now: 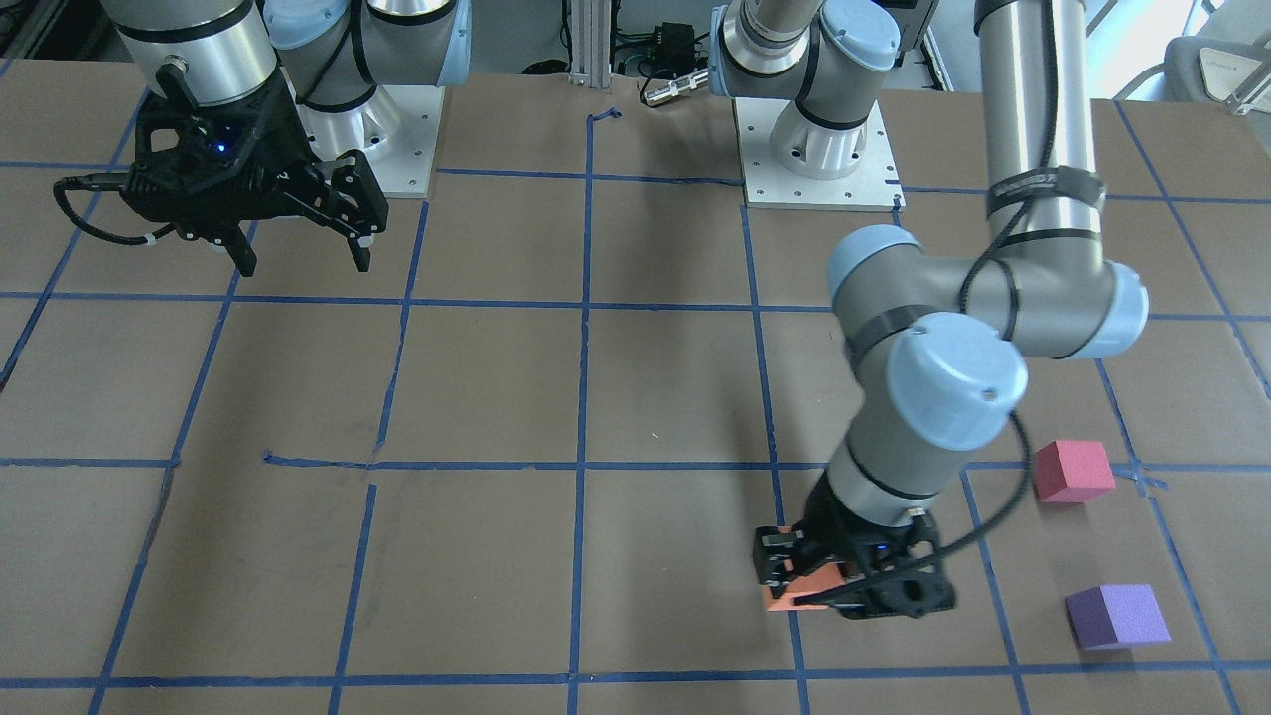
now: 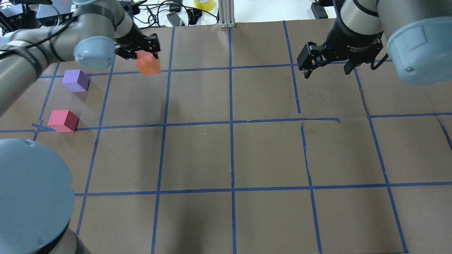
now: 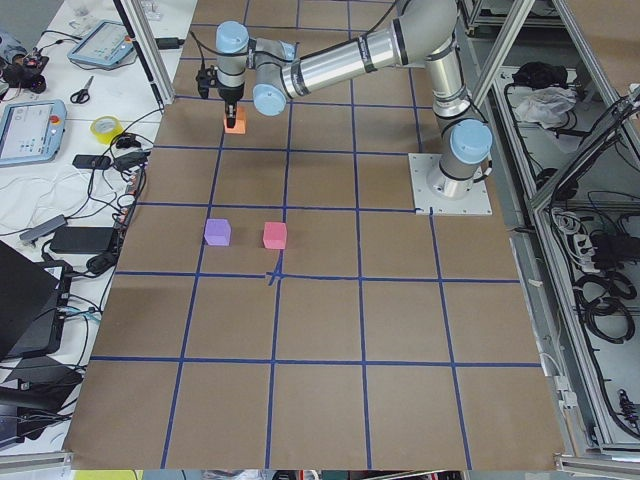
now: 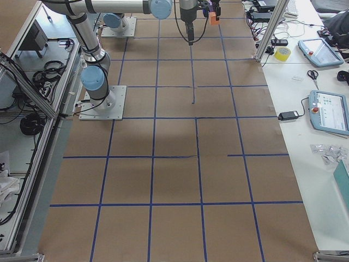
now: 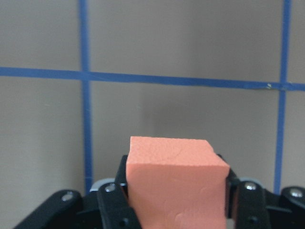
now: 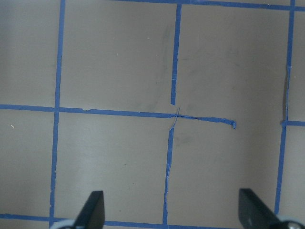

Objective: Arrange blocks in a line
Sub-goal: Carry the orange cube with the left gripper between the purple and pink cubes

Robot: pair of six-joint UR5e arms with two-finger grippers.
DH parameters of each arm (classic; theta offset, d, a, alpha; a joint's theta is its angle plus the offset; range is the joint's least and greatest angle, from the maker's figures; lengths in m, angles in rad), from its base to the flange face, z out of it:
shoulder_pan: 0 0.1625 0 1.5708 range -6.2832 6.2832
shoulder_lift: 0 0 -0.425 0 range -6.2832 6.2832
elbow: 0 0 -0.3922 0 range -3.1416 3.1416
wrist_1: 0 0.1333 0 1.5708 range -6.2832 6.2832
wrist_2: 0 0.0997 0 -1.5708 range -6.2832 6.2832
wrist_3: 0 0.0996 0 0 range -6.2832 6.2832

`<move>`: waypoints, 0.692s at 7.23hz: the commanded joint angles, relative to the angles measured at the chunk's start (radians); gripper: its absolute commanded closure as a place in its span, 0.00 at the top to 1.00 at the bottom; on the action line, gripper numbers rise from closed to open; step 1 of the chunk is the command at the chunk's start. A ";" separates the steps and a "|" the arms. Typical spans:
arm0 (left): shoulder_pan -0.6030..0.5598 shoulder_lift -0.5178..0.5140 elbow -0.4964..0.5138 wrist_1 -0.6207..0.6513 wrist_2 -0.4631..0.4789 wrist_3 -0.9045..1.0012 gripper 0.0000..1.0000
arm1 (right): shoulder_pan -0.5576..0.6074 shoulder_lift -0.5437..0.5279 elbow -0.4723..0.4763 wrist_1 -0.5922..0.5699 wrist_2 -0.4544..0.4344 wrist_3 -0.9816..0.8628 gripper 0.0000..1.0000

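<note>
My left gripper [image 2: 147, 56] is shut on the orange block [image 2: 148, 64] at the table's far left. The block fills the bottom of the left wrist view [image 5: 175, 186] between both fingers. It also shows in the front view [image 1: 791, 593]. It is lifted over the table, and it does not touch. The purple block [image 2: 75, 80] and the reddish-pink block [image 2: 63, 120] sit on the table to the left of it, apart from each other. My right gripper [image 2: 326, 72] is open and empty, held above the right side of the table.
The table [image 2: 229, 155] is brown paper with a blue tape grid. The two arm bases [image 1: 819, 149] stand on white plates at the robot's edge. Cables and a yellow tape roll [image 2: 204, 4] lie beyond the far edge.
</note>
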 commanded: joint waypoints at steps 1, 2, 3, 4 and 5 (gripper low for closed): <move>0.208 0.028 -0.009 -0.028 -0.057 0.254 0.19 | 0.000 0.000 0.000 0.002 0.000 0.000 1.00; 0.282 0.006 -0.015 -0.036 -0.054 0.363 0.19 | 0.000 0.000 0.000 0.002 0.000 0.000 1.00; 0.340 -0.009 -0.016 -0.051 -0.051 0.402 0.19 | 0.000 0.000 0.000 0.003 0.000 0.000 1.00; 0.351 -0.026 -0.014 -0.048 -0.044 0.472 0.19 | 0.000 -0.001 0.000 0.003 0.000 -0.002 1.00; 0.359 -0.055 -0.012 -0.043 -0.017 0.540 0.18 | 0.002 -0.001 0.000 0.003 0.000 -0.002 1.00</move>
